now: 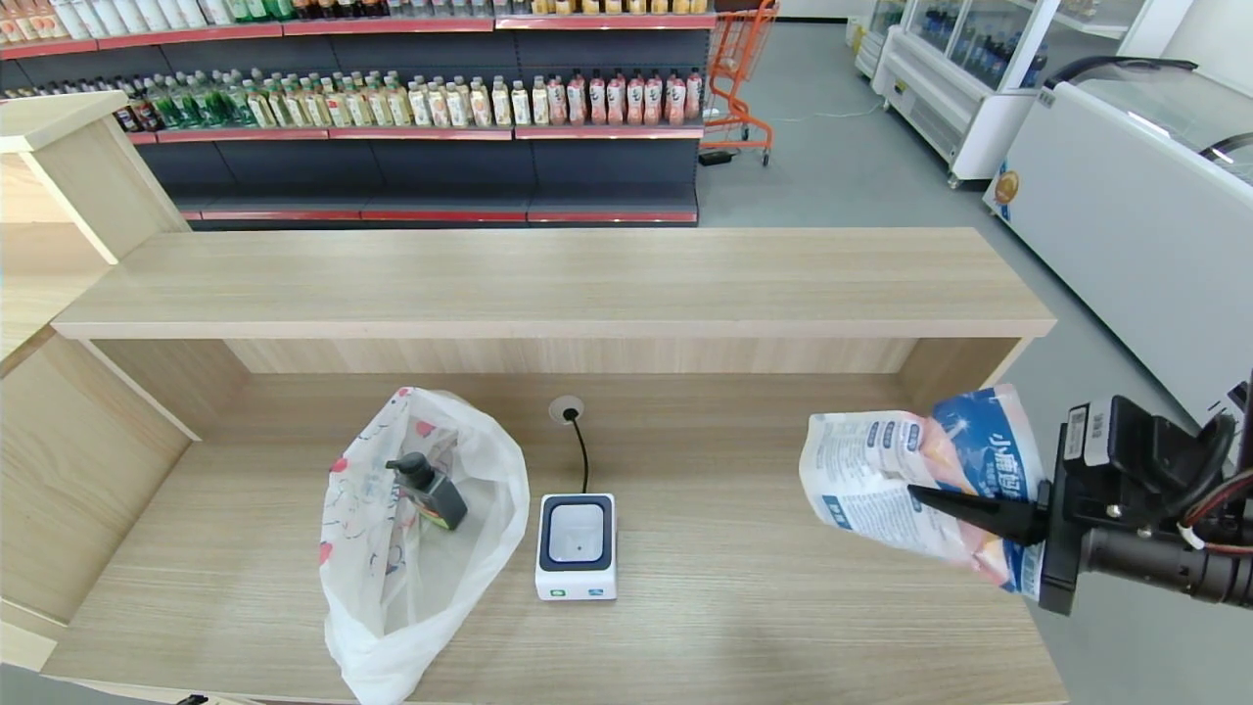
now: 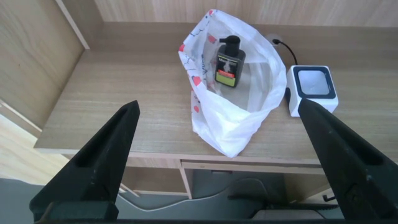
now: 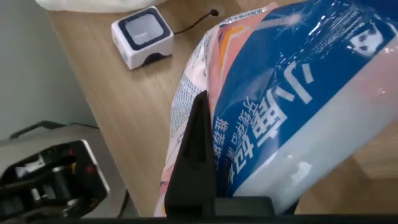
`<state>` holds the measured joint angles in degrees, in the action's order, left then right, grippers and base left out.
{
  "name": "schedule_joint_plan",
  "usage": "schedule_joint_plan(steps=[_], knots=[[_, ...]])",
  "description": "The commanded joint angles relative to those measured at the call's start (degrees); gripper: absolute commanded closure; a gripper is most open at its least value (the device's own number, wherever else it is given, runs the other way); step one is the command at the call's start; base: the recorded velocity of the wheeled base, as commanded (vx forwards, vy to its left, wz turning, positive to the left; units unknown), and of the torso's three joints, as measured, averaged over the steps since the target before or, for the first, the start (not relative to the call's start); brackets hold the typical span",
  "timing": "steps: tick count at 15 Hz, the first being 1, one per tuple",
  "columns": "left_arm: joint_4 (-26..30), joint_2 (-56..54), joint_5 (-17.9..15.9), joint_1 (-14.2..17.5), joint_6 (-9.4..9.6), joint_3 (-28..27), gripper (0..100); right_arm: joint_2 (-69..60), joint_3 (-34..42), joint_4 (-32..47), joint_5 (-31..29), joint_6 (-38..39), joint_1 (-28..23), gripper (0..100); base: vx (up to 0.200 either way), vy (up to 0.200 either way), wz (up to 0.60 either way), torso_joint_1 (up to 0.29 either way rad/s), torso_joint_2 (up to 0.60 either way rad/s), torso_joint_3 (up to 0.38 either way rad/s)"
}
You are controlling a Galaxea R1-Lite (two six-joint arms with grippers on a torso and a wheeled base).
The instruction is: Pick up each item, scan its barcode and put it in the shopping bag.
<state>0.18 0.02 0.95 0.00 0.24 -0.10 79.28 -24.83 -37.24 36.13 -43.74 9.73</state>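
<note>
**Blue, white and pink packet clamped in my right pincer**

My right pincer [image 1: 940, 501] is closed on the packet [image 1: 881, 470], one dark finger lying across its printed face. I hold it in the air over the right end of the wooden counter [image 1: 764, 607], well apart from the white scanner [image 1: 577, 544]. The scanner sits on the counter just beside the shopping bag [image 1: 372, 627]. The bag lies open with a dark pump bottle [image 1: 431, 490] inside it. My left pincer [image 2: 219, 107] hangs above the counter's near edge, fingers spread wide and holding nothing.
</note>
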Motion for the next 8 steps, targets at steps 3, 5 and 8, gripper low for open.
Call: schedule_joint_plan(steps=[3,5,8], knots=[[0.0,0.0,0.0,0.0,0.02,0.0,0,10.4,5.5,-23.3,-0.3,-12.1,-3.0,100,0.000,0.000,0.00,0.000,0.00,0.000],[0.0,0.0,0.0,0.0,0.02,0.0,0,14.3,6.8,-34.2,0.3,-13.0,-3.0,100,0.000,0.000,0.00,0.000,0.00,0.000],[0.0,0.0,0.0,0.0,0.02,0.0,0,15.6,8.6,-38.0,0.3,-14.7,-2.8,100,0.000,0.000,0.00,0.000,0.00,0.000]])
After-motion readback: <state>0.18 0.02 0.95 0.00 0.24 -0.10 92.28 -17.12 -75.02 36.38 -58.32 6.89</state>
